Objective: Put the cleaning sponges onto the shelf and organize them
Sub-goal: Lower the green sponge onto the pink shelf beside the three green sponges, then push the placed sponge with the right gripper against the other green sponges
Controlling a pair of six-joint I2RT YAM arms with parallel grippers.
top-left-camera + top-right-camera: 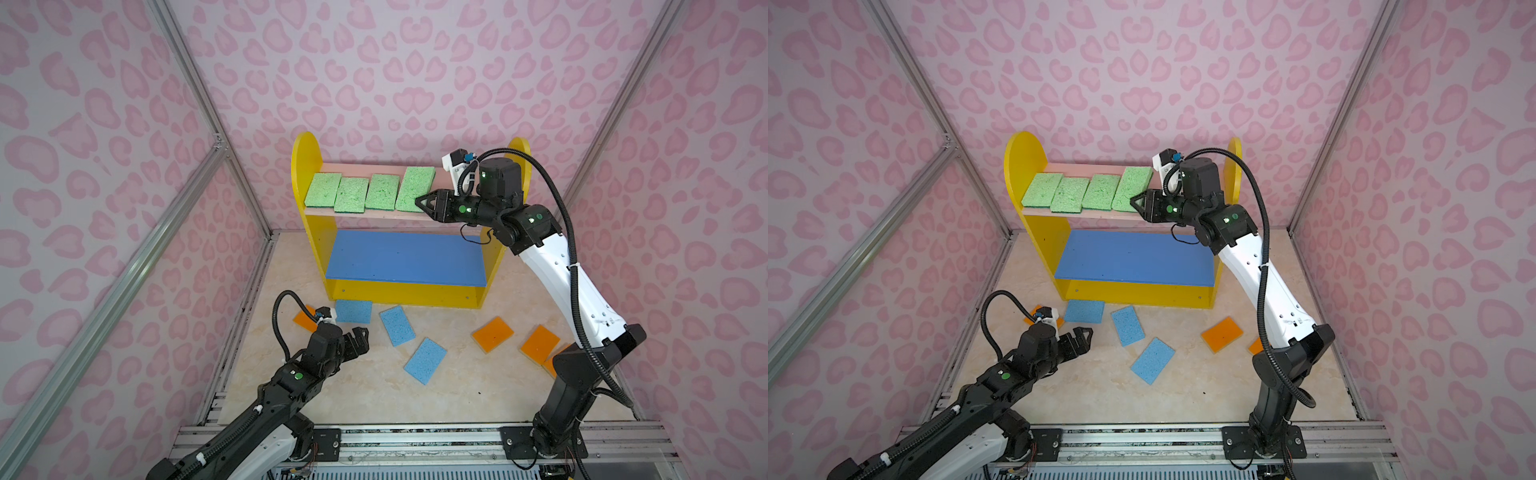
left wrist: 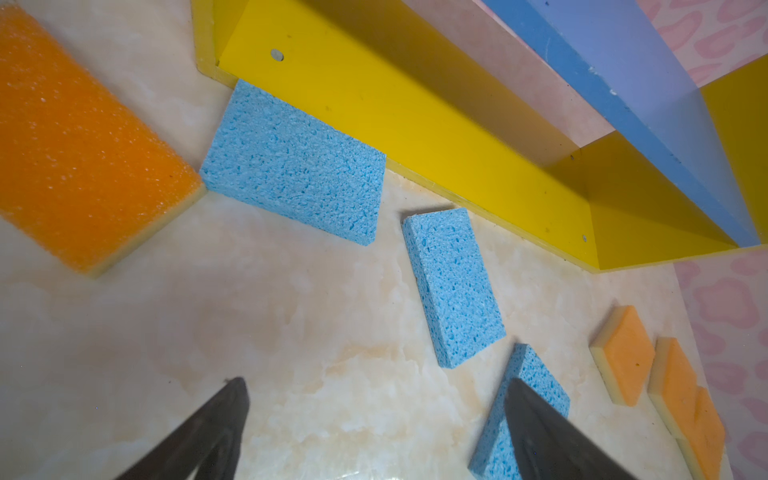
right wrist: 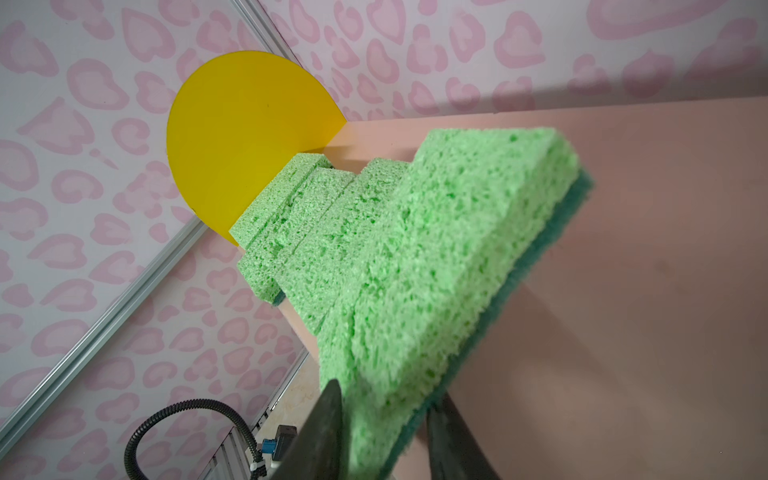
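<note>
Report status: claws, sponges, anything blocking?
Left claw open, empty, above the floor. Right claw around rightmost green sponge at pink board, grip unclear. Three blue sponges, four orange sponges on floor. Blue board bare; nothing in the way.

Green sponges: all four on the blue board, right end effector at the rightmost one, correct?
No: the green sponges lie on the pale pink board, as both top views show. The right end effector is at the rightmost one.
</note>
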